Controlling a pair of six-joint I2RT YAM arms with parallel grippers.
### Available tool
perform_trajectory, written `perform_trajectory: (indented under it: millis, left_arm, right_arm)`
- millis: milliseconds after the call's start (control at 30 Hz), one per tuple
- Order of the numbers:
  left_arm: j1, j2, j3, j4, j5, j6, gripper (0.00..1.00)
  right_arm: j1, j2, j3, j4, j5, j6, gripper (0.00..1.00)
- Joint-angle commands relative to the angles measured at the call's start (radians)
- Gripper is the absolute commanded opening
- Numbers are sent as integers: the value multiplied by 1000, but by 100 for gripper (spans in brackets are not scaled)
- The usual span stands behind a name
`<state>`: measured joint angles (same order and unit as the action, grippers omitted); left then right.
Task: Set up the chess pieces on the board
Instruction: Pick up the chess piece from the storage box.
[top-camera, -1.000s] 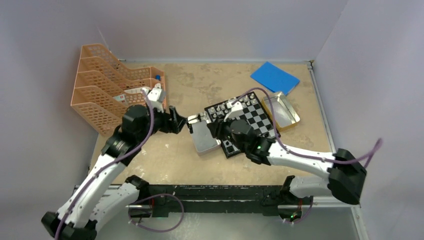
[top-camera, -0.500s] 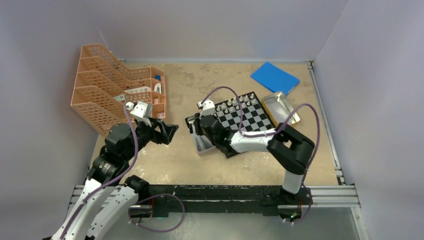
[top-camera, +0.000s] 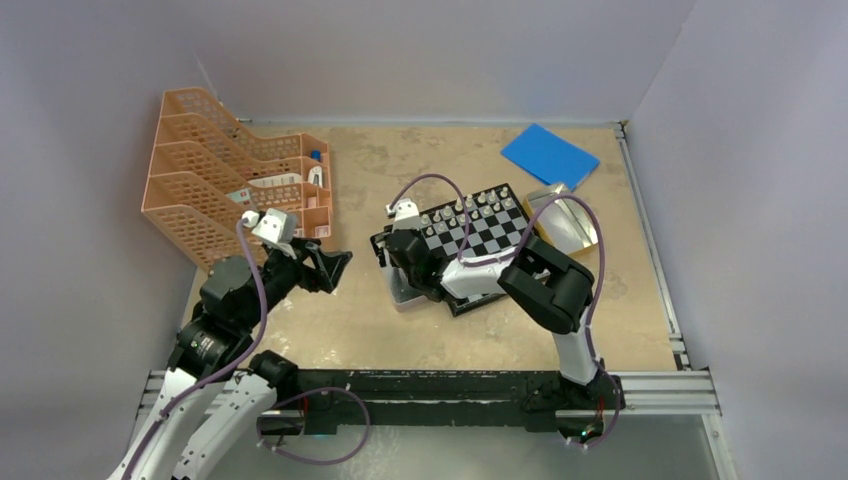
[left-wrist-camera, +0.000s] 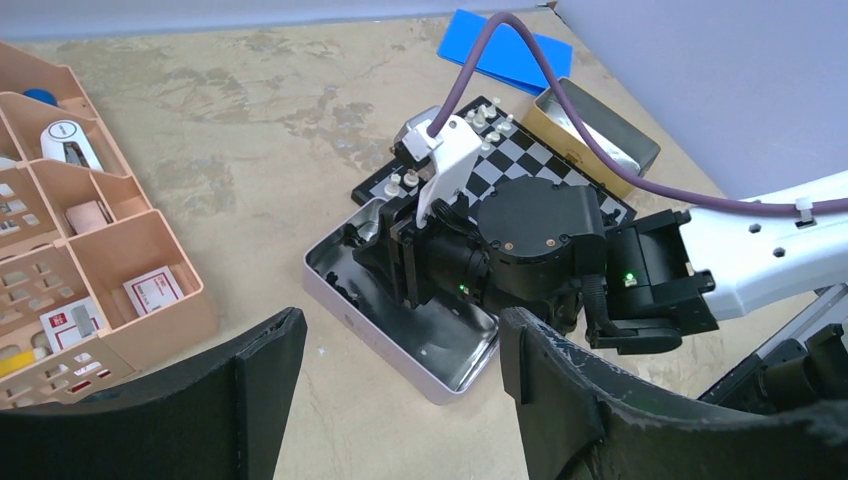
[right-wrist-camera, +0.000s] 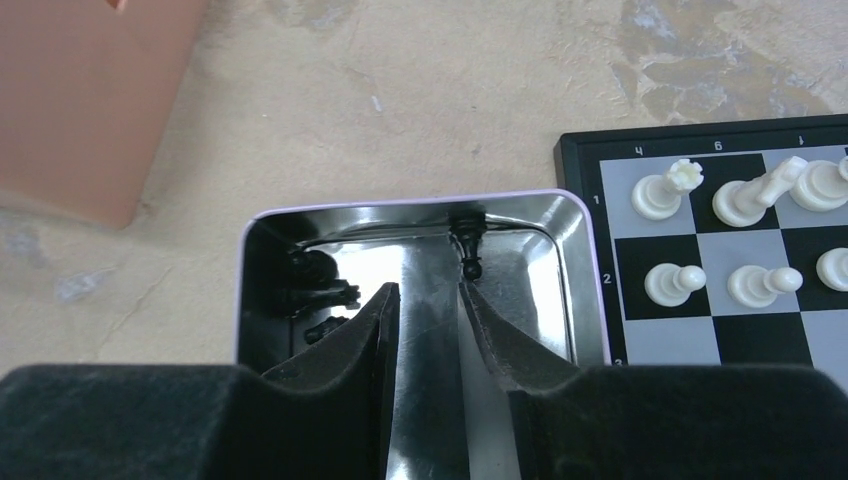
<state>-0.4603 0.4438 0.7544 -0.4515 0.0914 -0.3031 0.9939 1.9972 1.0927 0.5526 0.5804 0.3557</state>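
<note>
One black chess piece (right-wrist-camera: 470, 247) sits against the tin's (right-wrist-camera: 420, 205) far wall, just past the tip of the board-side finger of the right gripper (right-wrist-camera: 428, 292), not between the fingers (right-wrist-camera: 372, 330). Gap is narrow with only bare tin floor in it, nothing held. Other black pieces (right-wrist-camera: 318, 290) are bunched in the tin's opposite corner, beside the other finger. Empty left gripper (left-wrist-camera: 400, 335) is spread wide over the table (top-camera: 400, 160), between the orange organizer (top-camera: 225, 165) and the tin. Versus a second ago: right arm was stretched with its elbow far right, now folded up beside the board (right-wrist-camera: 720, 140); left gripper has backed off from the tin. Tiny glossy white pieces (right-wrist-camera: 672, 190) stand in two rows along the board's far edge, running away from the tin; black ones too dark to tell type
</note>
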Motion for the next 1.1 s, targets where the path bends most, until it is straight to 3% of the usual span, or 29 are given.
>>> perform_trajectory:
  millis: [0,467,767,1067]
  left_arm:
    - [1,-4,-4,27,-10,9,70]
    - [1,14,-4,26,4,13,68]
    - [1,26,-4,27,12,19,67]
    - [2,41,-12,43,45,35,65]
  right_arm:
    - [-20,10,45,24,44,-16,33]
    - [-41,91,71,50,11,-52,34]
    - [-43,54,31,100,-4,-94,15]
    - [-44,-101,-60,76,-94,-58,6]
